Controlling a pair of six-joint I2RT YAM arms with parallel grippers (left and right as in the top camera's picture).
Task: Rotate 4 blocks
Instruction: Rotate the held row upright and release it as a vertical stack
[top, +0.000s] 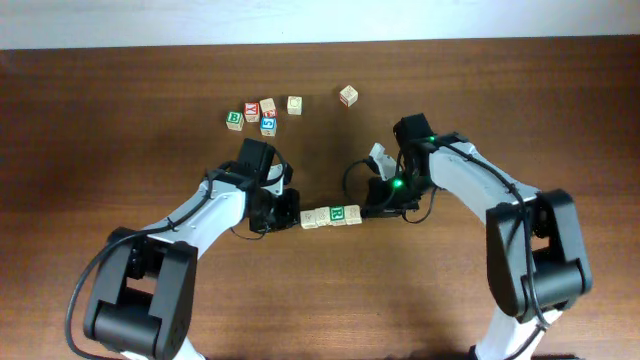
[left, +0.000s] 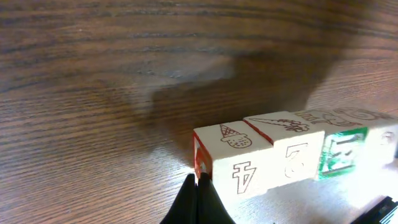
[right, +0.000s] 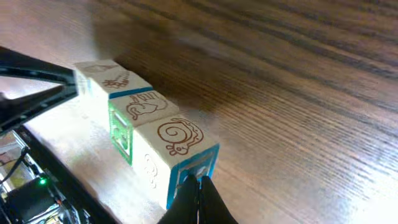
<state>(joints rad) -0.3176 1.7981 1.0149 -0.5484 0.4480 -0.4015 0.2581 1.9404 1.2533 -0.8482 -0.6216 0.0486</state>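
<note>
Centrally on the counter, the blocks form one touching row, its long axis running left to right. The left gripper, closed, meets one end; the right gripper, closed, meets the other. Bare wood flanks both long sides, and the other cubes sit well apart.

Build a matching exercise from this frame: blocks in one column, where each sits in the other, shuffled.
1. ice-cream block
2. snail block
3. green-letter block
4. lone cube

A. at the tip of the right end effector
B. alone, apart from the others
C. between two other blocks
D. at the tip of the left end effector

Pairs: 1-D, 2-A, 3-C, 4-B
</note>
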